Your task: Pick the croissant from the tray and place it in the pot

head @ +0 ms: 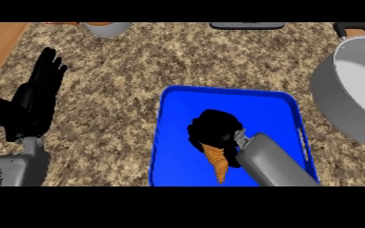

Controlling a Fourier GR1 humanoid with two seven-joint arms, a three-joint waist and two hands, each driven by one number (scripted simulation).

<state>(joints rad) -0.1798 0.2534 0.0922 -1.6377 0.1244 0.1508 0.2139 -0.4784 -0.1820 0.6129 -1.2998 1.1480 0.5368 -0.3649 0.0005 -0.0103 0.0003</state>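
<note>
On blue tray (171, 125), gripped croissant (217, 163)

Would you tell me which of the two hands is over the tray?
The right hand, curled round the croissant over the blue tray; the left hand rests open.

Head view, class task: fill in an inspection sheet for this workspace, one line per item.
Surface: speckled stone counter.
Job's things: croissant on blue tray; grey pot at right edge, apart from the tray.
Clutter: grey bowl and dark flat object at far edge.
Hands: right hand curled over the croissant; left hand resting open at left, fingers up.
Cables: nothing seen.
Surroundings: wooden strip at far left.
</note>
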